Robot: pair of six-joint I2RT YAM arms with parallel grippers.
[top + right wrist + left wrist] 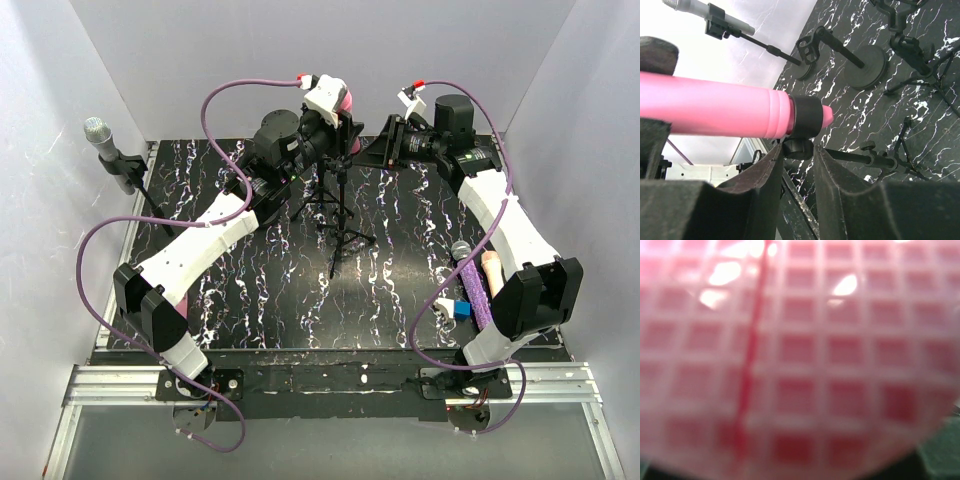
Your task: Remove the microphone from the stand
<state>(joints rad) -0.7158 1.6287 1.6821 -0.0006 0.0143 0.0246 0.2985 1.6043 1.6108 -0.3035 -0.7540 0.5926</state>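
Pink microphone (715, 107) spans right wrist view sideways, tail through clip (806, 117).

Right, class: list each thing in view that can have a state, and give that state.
pink microphone: seated in its black clip
silver microphone: clipped on its stand
purple microphone: lying flat on the table
spare clip: holding nothing
right gripper: jaws part open around the knob under the black clip
left gripper: at the pink microphone's head, jaws hidden
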